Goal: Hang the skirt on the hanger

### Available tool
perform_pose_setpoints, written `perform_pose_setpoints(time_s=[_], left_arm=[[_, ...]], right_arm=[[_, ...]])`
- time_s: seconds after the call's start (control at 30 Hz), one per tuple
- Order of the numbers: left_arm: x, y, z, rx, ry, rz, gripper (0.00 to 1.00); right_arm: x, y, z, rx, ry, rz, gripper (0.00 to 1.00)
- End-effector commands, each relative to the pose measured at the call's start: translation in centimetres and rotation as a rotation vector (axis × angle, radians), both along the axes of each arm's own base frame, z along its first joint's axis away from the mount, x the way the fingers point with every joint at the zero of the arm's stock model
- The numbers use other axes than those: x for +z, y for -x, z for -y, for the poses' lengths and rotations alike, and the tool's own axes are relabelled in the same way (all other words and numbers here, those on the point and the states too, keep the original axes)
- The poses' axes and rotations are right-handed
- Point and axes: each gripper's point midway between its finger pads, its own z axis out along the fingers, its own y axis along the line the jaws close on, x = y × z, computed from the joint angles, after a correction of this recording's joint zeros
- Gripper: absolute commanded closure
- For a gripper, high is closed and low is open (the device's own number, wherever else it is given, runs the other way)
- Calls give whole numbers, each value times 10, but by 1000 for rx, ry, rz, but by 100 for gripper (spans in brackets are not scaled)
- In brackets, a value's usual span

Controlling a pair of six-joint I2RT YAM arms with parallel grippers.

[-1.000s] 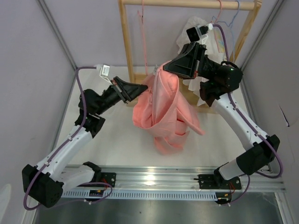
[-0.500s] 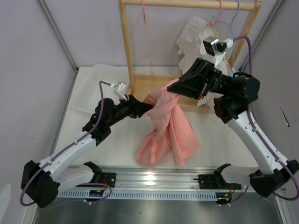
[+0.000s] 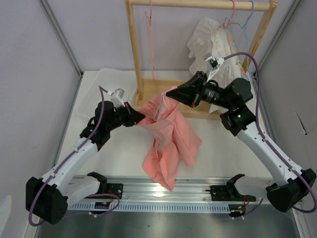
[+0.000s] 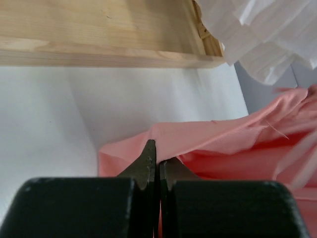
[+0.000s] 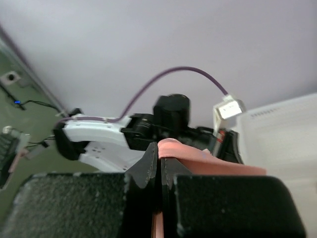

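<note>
The salmon-pink skirt [image 3: 168, 139] hangs stretched between my two grippers above the table, its lower part drooping toward the front rail. My left gripper [image 3: 140, 118] is shut on the skirt's left edge; the left wrist view shows the cloth [image 4: 223, 144] pinched at the fingertips [image 4: 148, 153]. My right gripper [image 3: 171, 92] is shut on the skirt's right upper edge; the right wrist view shows the pink cloth [image 5: 198, 158] coming out of the closed jaws. The pale-pink wire hanger [image 3: 150, 44] hangs from the wooden rail [image 3: 198, 4] at the back left, apart from the skirt.
A wooden rack with upright posts [image 3: 132, 49] and a base board [image 3: 163, 87] stands at the back. A white ruffled garment [image 3: 213, 39] hangs on a pink hanger [image 3: 249, 17] at the rack's right end. Grey walls close both sides.
Both grippers have moved left and lower with the skirt held between them. The right wrist has dropped from beside the white garment. The skirt now hangs farther left and lower.
</note>
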Motion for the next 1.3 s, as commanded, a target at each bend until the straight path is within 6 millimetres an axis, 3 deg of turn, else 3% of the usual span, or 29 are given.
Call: perform_pose_setpoints(time_s=[0.0, 0.03, 0.07, 0.1, 0.13, 0.17, 0.23, 0.27, 0.3, 0.33, 0.37, 0.43, 0.47, 0.67, 0.73, 0.77, 0.87, 0.93, 1.0, 1.03, 1.13, 1.27], left_arm=[[12, -5, -3, -28, 153, -20, 100], [22, -8, -9, -32, 203, -7, 100], [28, -10, -12, -23, 230, 5, 100], [35, -11, -15, -16, 267, 21, 100], [36, -12, -22, -4, 277, 32, 100], [37, -10, -23, -7, 275, 43, 100], [33, -8, -24, -7, 269, 56, 100], [20, -1, -22, -22, 278, 47, 100], [13, 1, -23, -14, 279, 31, 100], [-11, 5, -26, 7, 263, -8, 100], [-14, 6, -27, 9, 260, 6, 100], [-22, 10, -25, 10, 286, -5, 100], [-45, 16, -25, 19, 289, -37, 100], [-94, 31, -17, 68, 97, -134, 100], [-110, 33, -15, 85, 33, -175, 100], [-118, 36, -15, 89, 4, -191, 100], [-133, 42, -14, 103, -75, -206, 100], [-138, 45, -12, 109, -106, -206, 98], [-138, 47, -10, 103, -129, -200, 92], [-139, 46, -15, 126, -155, -200, 85], [-133, 48, -16, 134, -188, -175, 72], [-123, 53, -12, 110, -218, -130, 65]], right_arm=[[12, -36, 2, -191, 39, 137, 100], [12, -44, 5, -243, 65, 128, 100], [1, -55, 8, -301, 107, 100, 100], [-11, -53, 14, -330, 159, 100, 100], [-26, -55, 20, -367, 195, 63, 100], [-59, -68, 30, -456, 248, -10, 100], [-95, -60, 47, -514, 311, -113, 100], [-144, -63, 55, -561, 380, -207, 100], [-169, -59, 62, -586, 411, -265, 100], [-210, -49, 73, -614, 447, -371, 100], [-233, -45, 80, -639, 474, -423, 100], [-262, -38, 90, -683, 475, -512, 100], [-290, -33, 95, -695, 513, -568, 100], [-365, -12, 115, -802, 701, -761, 99], [-378, -6, 115, -801, 748, -771, 83], [-381, -3, 114, -801, 767, -771, 66], [-383, 5, 113, -817, 803, -756, 34], [-369, 5, 107, -823, 795, -745, 32], [-367, 10, 113, -876, 859, -730, 28], [-357, 8, 111, -894, 859, -721, 27], [-361, 22, 108, -894, 894, -747, 26], [-374, 55, 88, -813, 859, -796, 26]])
